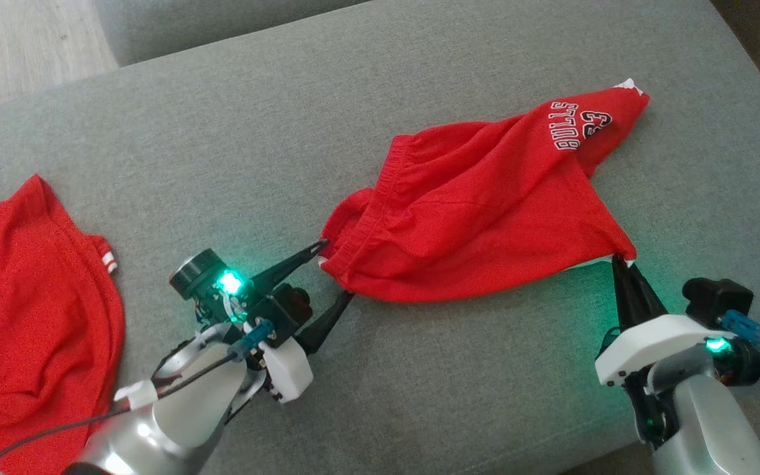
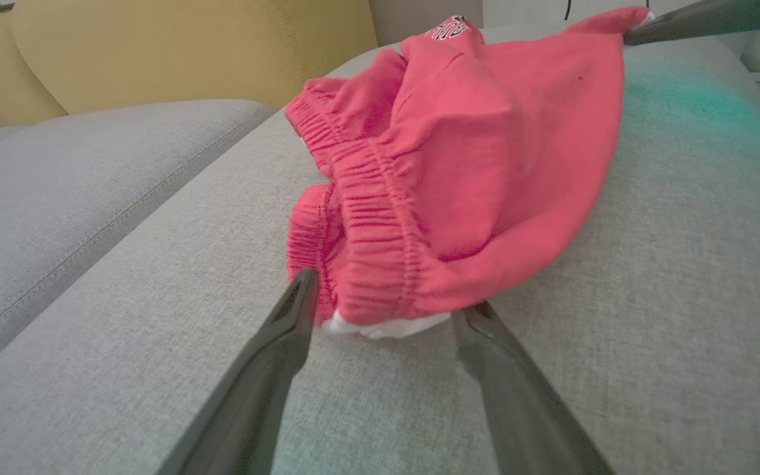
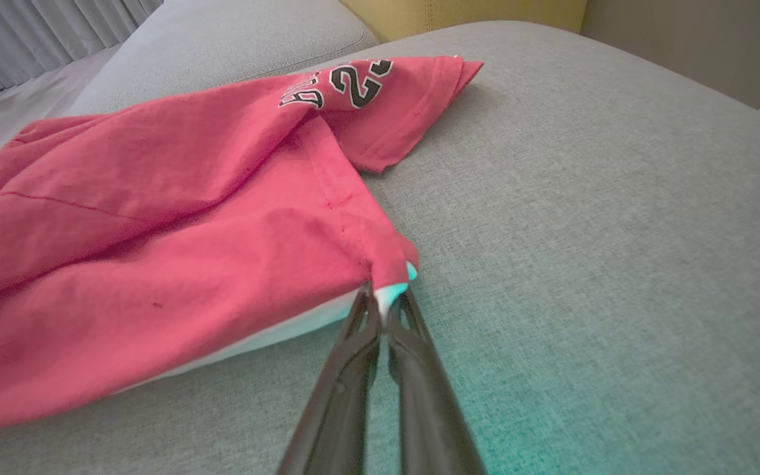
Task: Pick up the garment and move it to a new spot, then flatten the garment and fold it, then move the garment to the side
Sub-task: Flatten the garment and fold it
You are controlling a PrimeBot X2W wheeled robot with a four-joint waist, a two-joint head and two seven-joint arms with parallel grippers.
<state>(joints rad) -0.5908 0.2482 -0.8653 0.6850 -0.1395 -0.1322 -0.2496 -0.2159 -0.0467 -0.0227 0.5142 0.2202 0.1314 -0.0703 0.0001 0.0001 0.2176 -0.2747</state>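
Where the red shorts (image 1: 479, 218) lie, on the middle-right of the grey sofa cushion (image 1: 353, 99), we find them crumpled and only partly spread. The elastic waistband (image 2: 367, 218) is bunched at the end nearer the left arm. The leg bearing the white-and-black lettering (image 1: 574, 125) points to the far right. A white lining (image 3: 274, 333) shows beneath the near edge.

We see the left pincer (image 1: 337, 269) standing wide open, one finger on each side of the waistband corner, tips at the cloth but not clamped on it. We see the right pincer (image 3: 385, 297) closed on the near hem corner of the shorts, with a tag of red-and-white cloth nipped between its tips.

A second red garment (image 1: 30, 297) with white trim lies well apart at the left edge of the cushion. Pale wooden floor (image 1: 17, 46) shows beyond the sofa.
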